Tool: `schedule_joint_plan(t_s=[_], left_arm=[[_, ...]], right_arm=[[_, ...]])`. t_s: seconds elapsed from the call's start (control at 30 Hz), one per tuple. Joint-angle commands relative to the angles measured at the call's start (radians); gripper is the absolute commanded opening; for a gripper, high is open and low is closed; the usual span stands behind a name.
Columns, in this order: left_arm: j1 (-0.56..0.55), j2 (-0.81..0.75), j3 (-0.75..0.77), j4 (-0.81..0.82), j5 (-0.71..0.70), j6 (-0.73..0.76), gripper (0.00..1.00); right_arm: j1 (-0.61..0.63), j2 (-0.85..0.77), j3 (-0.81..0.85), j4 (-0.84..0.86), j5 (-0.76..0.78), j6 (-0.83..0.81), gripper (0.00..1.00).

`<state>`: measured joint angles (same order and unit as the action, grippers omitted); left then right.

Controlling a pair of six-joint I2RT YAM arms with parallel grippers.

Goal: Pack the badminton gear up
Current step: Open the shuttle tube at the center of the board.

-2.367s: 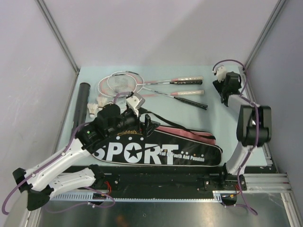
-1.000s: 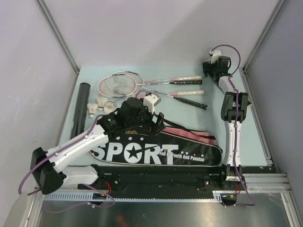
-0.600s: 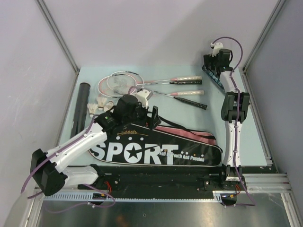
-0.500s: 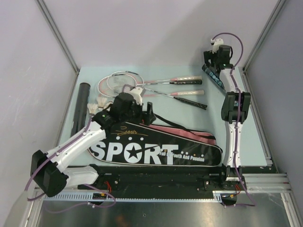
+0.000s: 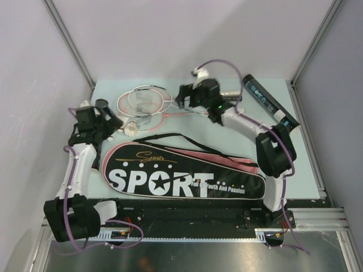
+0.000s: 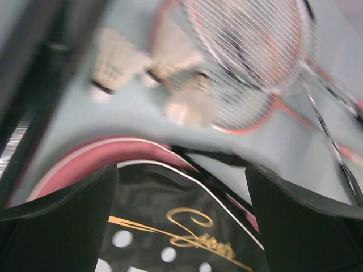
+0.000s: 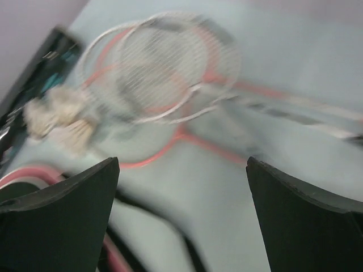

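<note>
Four rackets (image 5: 148, 102) are laid crossed toward 11 o'clock on the table (image 5: 303, 161). Their heads are overlapped, and their handles are run out toward 3 o'clock, where they are partly covered by the right arm. Three shuttlecocks (image 6: 190, 102) are gathered at about 7 o'clock of the heads, and the nearest one is seen overlapping a racket rim. A dark tube with teal print (image 5: 265, 101) is laid slanted at 2 o'clock of the table, well apart from the racket heads. The end of a second dark tube (image 5: 101, 103) is seen at 10 o'clock by the left edge; the rest is hidden behind the left arm.

Across the near half, at 6 o'clock, a long black bag (image 5: 181, 180) with a pink edge is laid flat, its black strap (image 5: 170, 136) looped on the far side.

The left gripper (image 6: 181, 170) is held over the bag's left end, just beside the shuttlecocks, its jaws spread wide and nothing caught between them. The right gripper (image 7: 181, 164) is held above the racket shafts, jaws likewise released and empty; its wrist view is blurred.
</note>
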<state>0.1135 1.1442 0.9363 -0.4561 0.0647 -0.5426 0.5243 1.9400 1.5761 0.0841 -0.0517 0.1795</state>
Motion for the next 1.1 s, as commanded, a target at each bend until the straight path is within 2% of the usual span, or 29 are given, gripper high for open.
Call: schedule_joint_plan(t_s=[0.0,0.1,0.17,0.27,0.33,0.37,0.4,0.47,0.5,0.57,0.7,0.87,1.0,1.07], left_arm=[[0.149,0.003,0.054,-0.015,-0.063,0.045,1.00],[0.186,0.155,0.175,-0.024,-0.118,0.090,1.00],[0.190,0.296,0.246,-0.027,-0.219,0.151,1.00],[0.201,0.544,0.441,-0.026,-0.220,0.304,1.00],[0.195,0.691,0.637,-0.044,-0.128,0.389,1.00],[0.190,0.803,0.707,-0.074,-0.144,0.421,1.00],[0.187,0.848,0.810,-0.108,-0.155,0.443,1.00],[0.178,0.950,0.872,-0.127,-0.150,0.509,1.00],[0.176,0.979,0.934,-0.134,-0.175,0.516,1.00],[0.173,1.025,0.966,-0.131,-0.142,0.564,1.00],[0.152,1.121,1.061,-0.158,-0.152,0.596,1.00],[0.138,1.167,1.085,-0.167,-0.195,0.621,1.00],[0.140,1.213,1.137,-0.179,-0.187,0.629,0.94],[0.138,1.233,1.148,-0.188,-0.204,0.629,0.95]], right_arm=[[0.123,0.075,-0.067,0.265,-0.190,0.216,1.00],[0.198,0.138,-0.032,0.310,-0.255,0.262,0.97],[0.233,0.157,-0.033,0.345,-0.304,0.270,0.96],[0.243,0.133,-0.063,0.336,-0.361,0.242,0.95],[0.217,0.103,-0.106,0.333,-0.436,0.247,0.95],[0.203,0.065,-0.128,0.332,-0.460,0.252,0.93],[0.192,0.042,-0.151,0.329,-0.477,0.264,0.93],[0.163,-0.028,-0.253,0.377,-0.503,0.276,0.93],[0.154,-0.048,-0.283,0.396,-0.508,0.270,0.93],[0.157,-0.084,-0.336,0.384,-0.499,0.223,0.93],[0.164,-0.119,-0.343,0.298,-0.473,0.163,0.93],[0.170,-0.128,-0.344,0.289,-0.487,0.153,0.93],[0.178,-0.130,-0.344,0.257,-0.461,0.127,0.93],[0.178,-0.134,-0.344,0.253,-0.465,0.120,0.93]])
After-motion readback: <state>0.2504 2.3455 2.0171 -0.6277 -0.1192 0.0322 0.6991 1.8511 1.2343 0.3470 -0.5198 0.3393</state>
